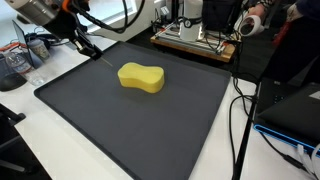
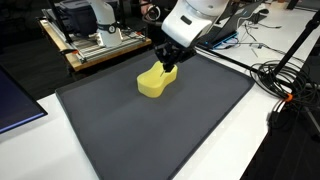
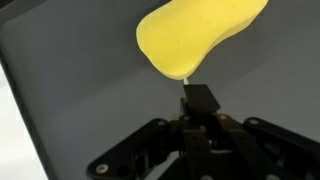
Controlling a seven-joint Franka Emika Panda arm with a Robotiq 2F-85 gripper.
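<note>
Shows a yellow sponge (image 1: 141, 77) lying flat on a dark mat (image 1: 120, 125), clear of every edge of the mat and a little nearer the mat's far side than its near side. Shows the pincer (image 1: 88, 48) closed, with fingertips pressed on a thin thing between them, hanging above the mat's far corner in an exterior view, apart from the sponge. Catches there a thin pale line (image 1: 103, 58) running over the mat from the fingertips toward the sponge; too fine to name, but held. In an exterior view sets the pincer (image 2: 167, 66) well up over the mat (image 2: 150, 135), though it looks right against the end of the sponge (image 2: 156, 82) nearest the mat's far edge. In the wrist view looks down past the closed pincer (image 3: 197, 97) onto the mat (image 3: 70, 100), with the sponge (image 3: 195, 35) ahead of the fingertips and the thin pale line (image 3: 187, 75) bridging the gap between them. Has a white table (image 1: 25, 150) under the mat, bare along the mat's near edge. Finds a wooden stand (image 1: 195, 40) carrying equipment just beyond the mat's far edge, and black cables (image 2: 285, 85) trailing on the table beside one side edge of the mat.
</note>
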